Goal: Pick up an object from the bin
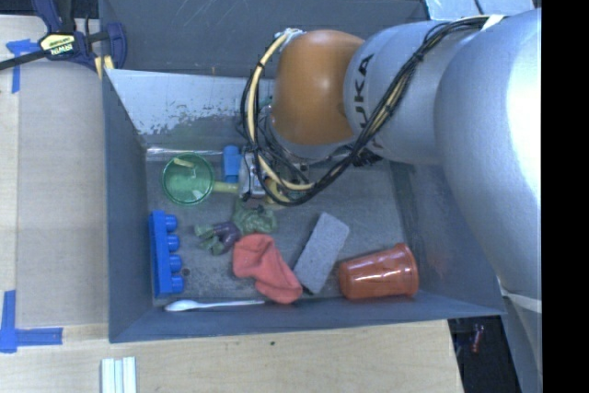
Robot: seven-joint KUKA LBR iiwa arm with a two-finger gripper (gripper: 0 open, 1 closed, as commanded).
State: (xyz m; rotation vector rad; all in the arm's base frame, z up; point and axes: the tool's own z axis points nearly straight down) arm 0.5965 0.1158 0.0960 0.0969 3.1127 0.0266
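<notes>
One olive crumpled toy (pixel 254 218), lower right of the green round dish (pixel 189 179), lies just off the claw (pixel 254 187) toward the bin's near wall (claw right of the dish, spread or pressed together: cannot tell behind cables (pixel 249 110))

I log these items: a blue studded brick (pixel 165 253) at lower left, a white spoon (pixel 213 304) just below it — lying flat. A red cloth (pixel 262 267) touches a grey rectangular block (pixel 320 251); an orange-red cup (pixel 379 272) lies on its side beside that block.
</notes>
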